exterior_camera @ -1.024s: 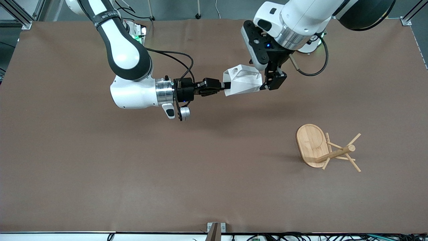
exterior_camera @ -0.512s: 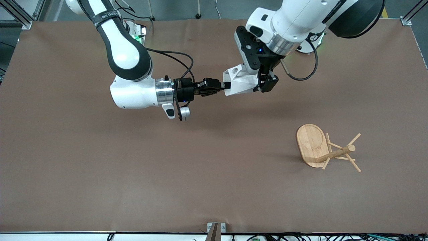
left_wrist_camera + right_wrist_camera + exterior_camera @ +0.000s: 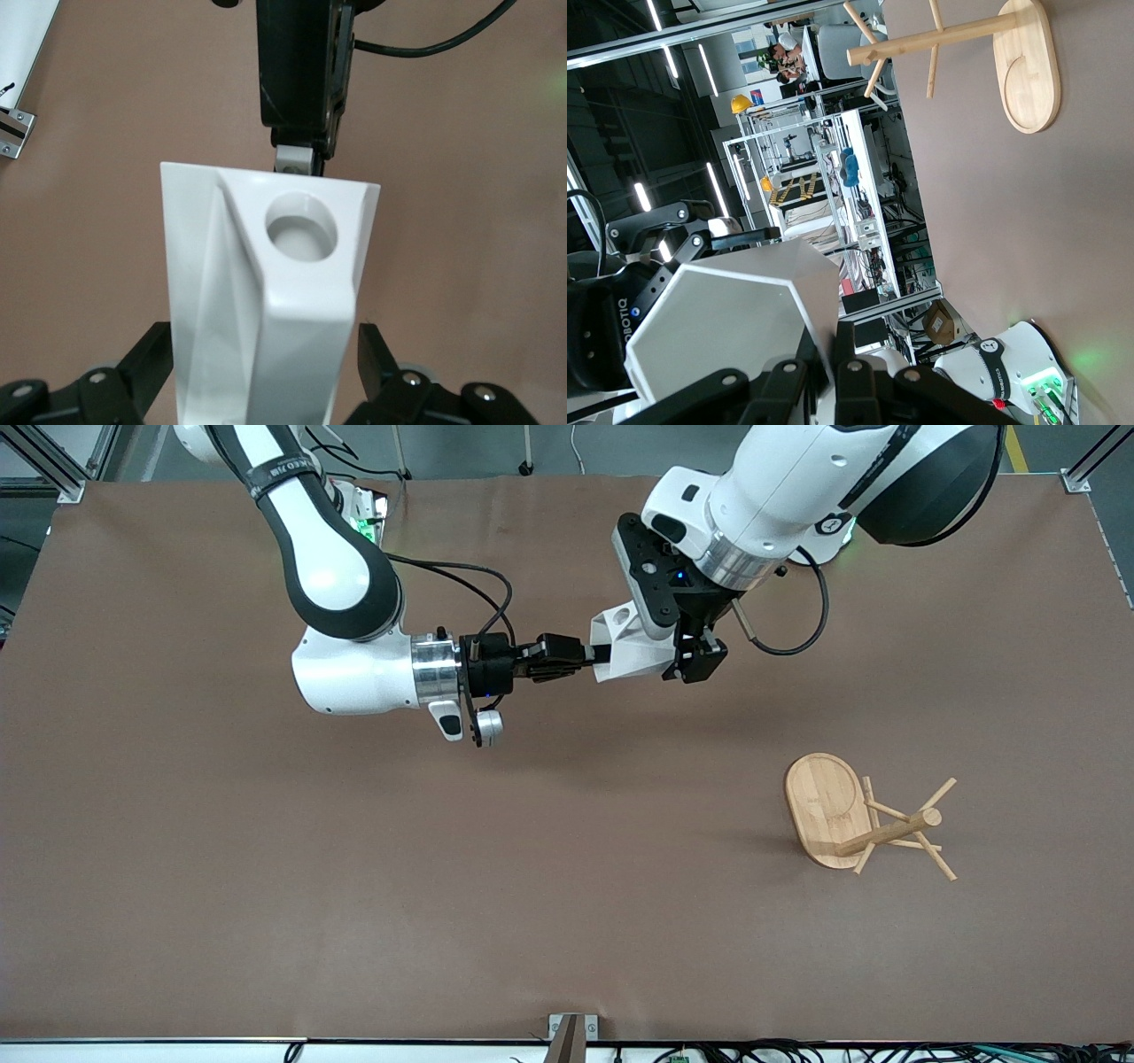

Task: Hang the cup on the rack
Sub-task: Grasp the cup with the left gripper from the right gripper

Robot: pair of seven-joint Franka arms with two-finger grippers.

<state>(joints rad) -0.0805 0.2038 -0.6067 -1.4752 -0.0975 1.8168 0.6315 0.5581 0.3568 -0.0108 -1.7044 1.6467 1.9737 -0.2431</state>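
Cup [image 3: 631,648] held in the air between both grippers, over the table [image 3: 266,886] toward the robots' bases. Right gripper [image 3: 592,657] reaches in level from the cup's 9 o'clock in the front view, fingers pinched shut on the cup wall. Left gripper [image 3: 687,657] comes down at the cup's 3 o'clock; in the left wrist view its two fingers [image 3: 146,359] stand spread on either side of the cup body [image 3: 266,310], not pressed against it, so open around it. Cup is white, faceted and angular, with a blocky handle pierced by a round hole [image 3: 302,227]; the right wrist view shows a flat hexagonal face [image 3: 722,323]. Rack [image 3: 855,815] stands on the table at the cup's 4 o'clock, well apart, toward the left arm's end: light wood, oval base, post, thin slanted pegs. Writing: "ROBOTIQ" partly readable on the left gripper [image 3: 625,320] in the right wrist view.
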